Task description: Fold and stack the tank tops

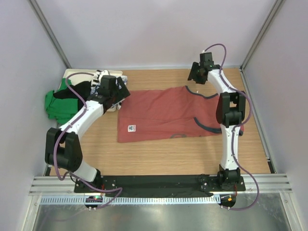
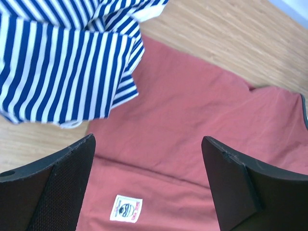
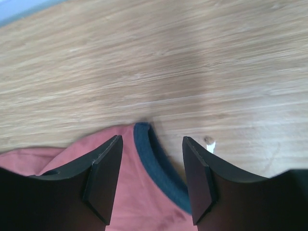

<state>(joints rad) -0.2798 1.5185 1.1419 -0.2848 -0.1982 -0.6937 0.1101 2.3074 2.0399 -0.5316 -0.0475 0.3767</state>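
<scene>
Left hand (image 2: 148,144) gapes over red tank top (image 2: 192,110).

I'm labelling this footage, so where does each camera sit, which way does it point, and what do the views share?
Top external: above and behind the arms, looking down at the table; left arm, right arm and the red tank top show.
Left wrist: on the left arm, looking down past its open left gripper at the red tank top and a striped top.
Right wrist: on the right arm, looking down past the right gripper at the top's dark trim.
Shared: all three show the red tank top.
</scene>
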